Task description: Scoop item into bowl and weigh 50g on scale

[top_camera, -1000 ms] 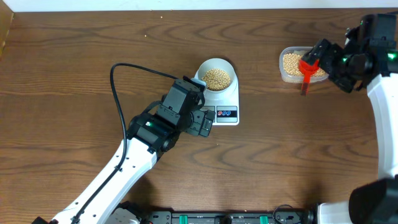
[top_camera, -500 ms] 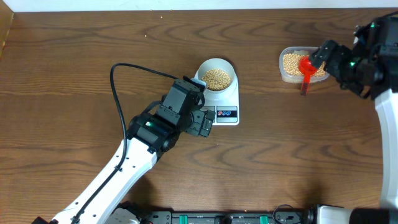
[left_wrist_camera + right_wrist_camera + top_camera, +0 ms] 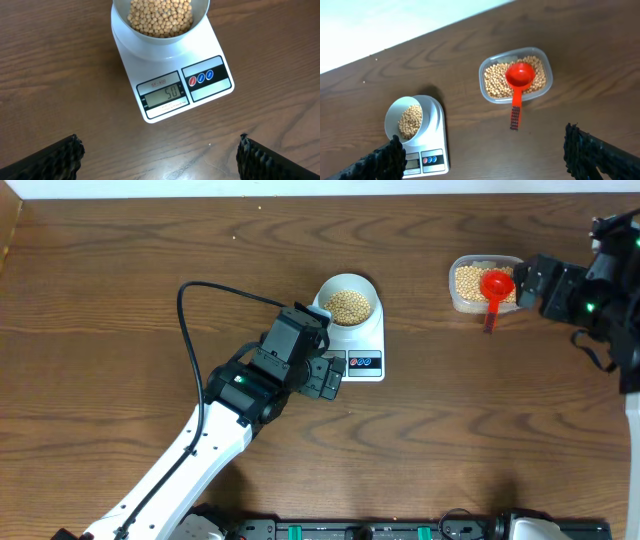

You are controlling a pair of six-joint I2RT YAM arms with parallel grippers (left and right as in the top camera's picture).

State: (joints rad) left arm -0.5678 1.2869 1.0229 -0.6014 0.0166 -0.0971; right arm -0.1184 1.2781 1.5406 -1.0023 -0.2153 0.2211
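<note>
Scoop [image 3: 497, 283] lies in tub [image 3: 452, 292] near right pincer [image 3: 528, 280].

Bright, even light comes from above me, leaving only soft shadows on the table [image 3: 120, 260] beside the scale [image 3: 437, 135]. The wood has a mild sheen; the wall [image 3: 370, 25] washes out white. My left fingers [image 3: 45, 160] look dark and slightly soft.

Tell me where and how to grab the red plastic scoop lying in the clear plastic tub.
Grip the red plastic scoop by its straight handle, at the part jutting past the clear plastic tub's rim over the wooden table. Come straight down from above, closing across the handle's narrow width; its cup rests on the tan beans and offers no clean hold.
</note>
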